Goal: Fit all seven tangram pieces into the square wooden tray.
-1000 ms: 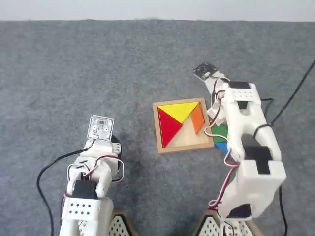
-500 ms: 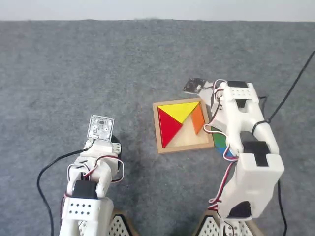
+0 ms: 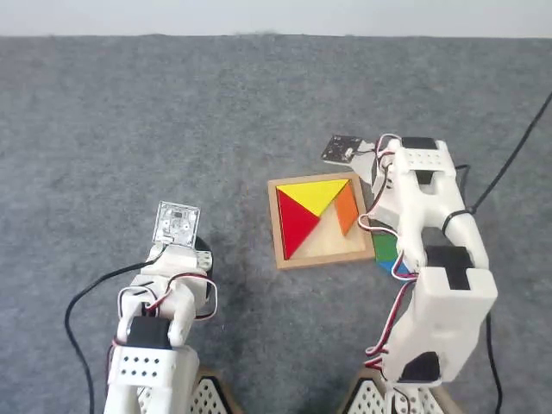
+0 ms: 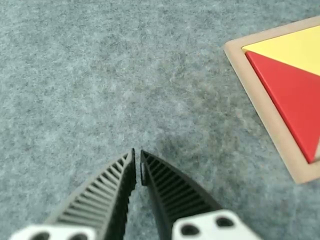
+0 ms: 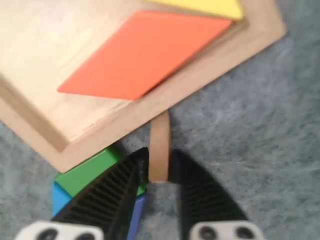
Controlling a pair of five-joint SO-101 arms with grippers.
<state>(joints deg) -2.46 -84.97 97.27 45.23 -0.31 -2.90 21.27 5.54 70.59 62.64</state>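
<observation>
The square wooden tray (image 3: 280,257) lies mid-table and holds a yellow triangle (image 3: 316,193), a red triangle (image 3: 295,222) and an orange parallelogram (image 3: 346,208). In the right wrist view my right gripper (image 5: 159,161) is shut on a thin tan piece (image 5: 160,142), held on edge just outside the tray's rim (image 5: 165,95). A green piece (image 3: 385,248) and a blue piece (image 3: 390,263) lie on the carpet beside the tray, under the right arm. My left gripper (image 4: 136,157) is shut on nothing over bare carpet, well left of the tray.
Grey carpet covers the whole table. Cables trail from both arm bases at the near edge. The tray's lower right part (image 3: 338,242) is bare wood.
The right arm's wrist has swung a little left, towards the tray's far right corner, and then settled. The left arm has not moved.
</observation>
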